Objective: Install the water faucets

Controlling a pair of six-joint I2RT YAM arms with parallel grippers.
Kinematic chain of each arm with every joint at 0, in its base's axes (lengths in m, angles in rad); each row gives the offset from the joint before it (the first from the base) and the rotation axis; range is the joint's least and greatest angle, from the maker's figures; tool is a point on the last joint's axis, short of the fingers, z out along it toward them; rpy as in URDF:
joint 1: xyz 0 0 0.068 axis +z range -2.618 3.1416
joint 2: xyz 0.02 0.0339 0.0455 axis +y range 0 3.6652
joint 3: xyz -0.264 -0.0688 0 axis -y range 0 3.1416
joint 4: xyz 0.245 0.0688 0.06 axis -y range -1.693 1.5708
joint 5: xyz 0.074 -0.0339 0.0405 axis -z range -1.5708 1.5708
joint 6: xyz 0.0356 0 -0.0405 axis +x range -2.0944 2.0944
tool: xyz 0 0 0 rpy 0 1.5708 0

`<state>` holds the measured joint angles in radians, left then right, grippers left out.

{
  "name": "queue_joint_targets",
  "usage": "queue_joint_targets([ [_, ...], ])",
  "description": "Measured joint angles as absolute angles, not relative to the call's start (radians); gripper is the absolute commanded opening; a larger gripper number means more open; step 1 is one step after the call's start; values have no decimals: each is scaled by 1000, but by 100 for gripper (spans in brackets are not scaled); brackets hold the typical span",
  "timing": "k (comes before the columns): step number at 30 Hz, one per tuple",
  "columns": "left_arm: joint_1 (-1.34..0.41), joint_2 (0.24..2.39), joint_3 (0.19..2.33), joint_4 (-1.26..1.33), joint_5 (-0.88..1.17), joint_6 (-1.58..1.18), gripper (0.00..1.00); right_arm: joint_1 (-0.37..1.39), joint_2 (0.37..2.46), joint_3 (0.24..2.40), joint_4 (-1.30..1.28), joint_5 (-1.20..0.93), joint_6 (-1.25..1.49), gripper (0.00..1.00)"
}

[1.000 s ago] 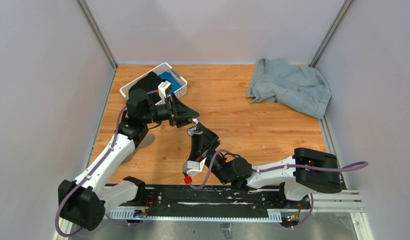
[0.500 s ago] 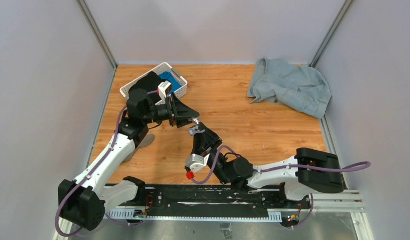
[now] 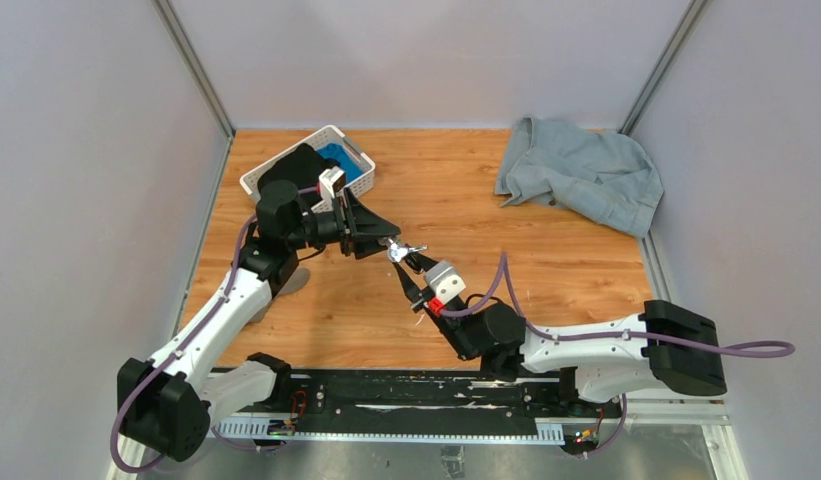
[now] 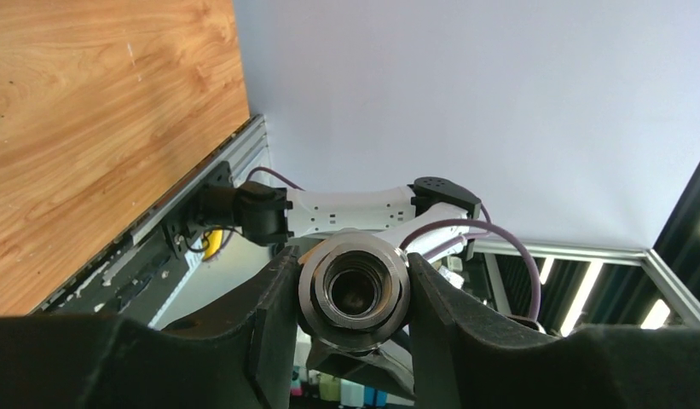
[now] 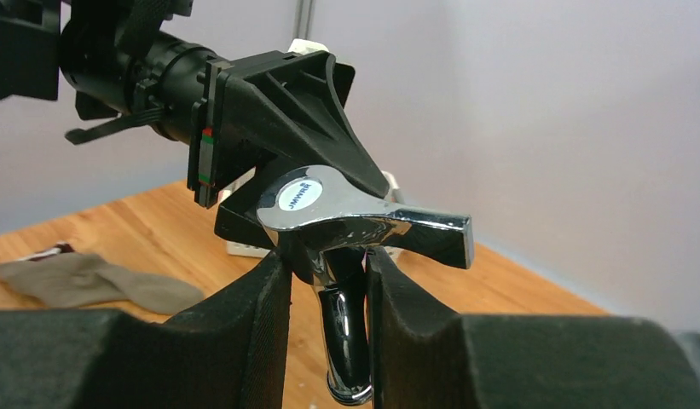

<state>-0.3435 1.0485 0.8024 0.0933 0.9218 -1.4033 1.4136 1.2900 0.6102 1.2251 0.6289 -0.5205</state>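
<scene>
Fingers (image 4: pixel 265 328) of the left gripper (image 3: pixel 382 237) pinch the grey threaded fitting (image 4: pixel 354 290) by its sides, bore facing outward. The right gripper (image 5: pixel 326 273), narrowly parted, clamps the chrome tap (image 5: pixel 350 226) by the neck under its winged handle. Both parts hang in the air near the white basket (image 3: pixel 264 172), off its near right corner; we cannot tell whether they touch.

Risks as we judge them:
- the tap's stem meets the bore askew and cross-threads
- the smooth neck swivels between the pads under torque
- the round fitting spins in its grip
- either part drops to the table (image 3: pixel 546 270) beside the basket
</scene>
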Motion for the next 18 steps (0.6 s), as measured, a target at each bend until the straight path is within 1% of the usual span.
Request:
queue_joint_targets([
  [12,-344,1045,773,96,907,-1442,0,1345,1207,574,1118,610,-65,0],
  [18,-344,1033,767,109,905,-1442,0,1325,1193,562,1118,619,52,0],
])
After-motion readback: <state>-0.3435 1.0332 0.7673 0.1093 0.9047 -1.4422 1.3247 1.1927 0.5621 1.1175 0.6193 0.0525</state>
